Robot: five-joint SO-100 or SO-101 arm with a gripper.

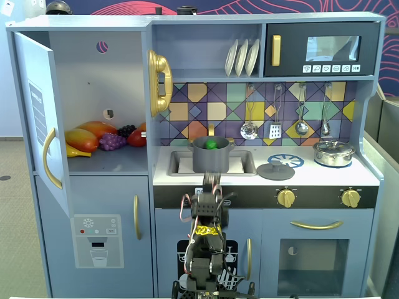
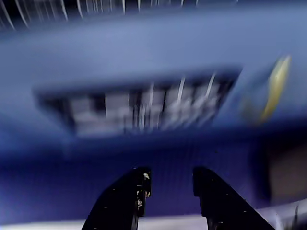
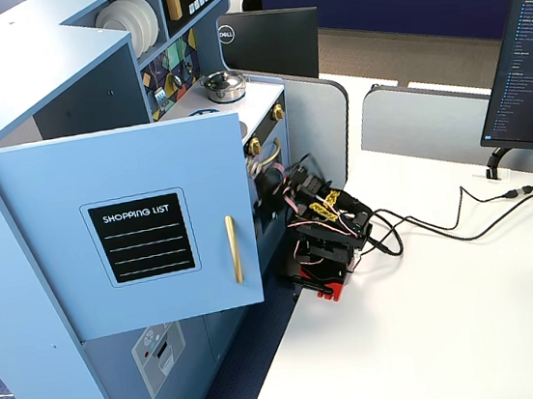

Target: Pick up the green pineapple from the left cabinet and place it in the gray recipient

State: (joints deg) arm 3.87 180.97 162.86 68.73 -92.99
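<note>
Gripper [image 2: 169, 184] fingers show at the bottom of the blurred wrist view, parted with a clear gap between them and nothing held; beyond them is only a smeared blue front panel of the toy kitchen. In a fixed view from the front the arm [image 1: 209, 218] rises in the middle foreground, its claw end up by the counter edge, just below the gray recipient.

Going left to right in that view: the left cabinet [image 1: 93, 75] stands with its door [image 1: 40, 118] swung open, a curved gold handle on it; on its shelf lie orange and yellow toy fruits [image 1: 87, 137], a purple grape bunch [image 1: 112, 142] and a red piece further right; next comes the sink, where the gray recipient [image 1: 212, 159] sits; the green pineapple [image 1: 211, 144] lies inside it, showing over the rim, above and just beyond the claw and apart from it; to the right a flat gray lid [image 1: 275, 170] rests on the counter; further right stands a shiny silver pot [image 1: 333, 152]; the dark microwave [image 1: 324, 50] is above.

In a fixed view from the side the open door [image 3: 129, 226] with its shopping list hides the cabinet shelf; the arm [image 3: 319, 227] sits folded at the kitchen's front.
</note>
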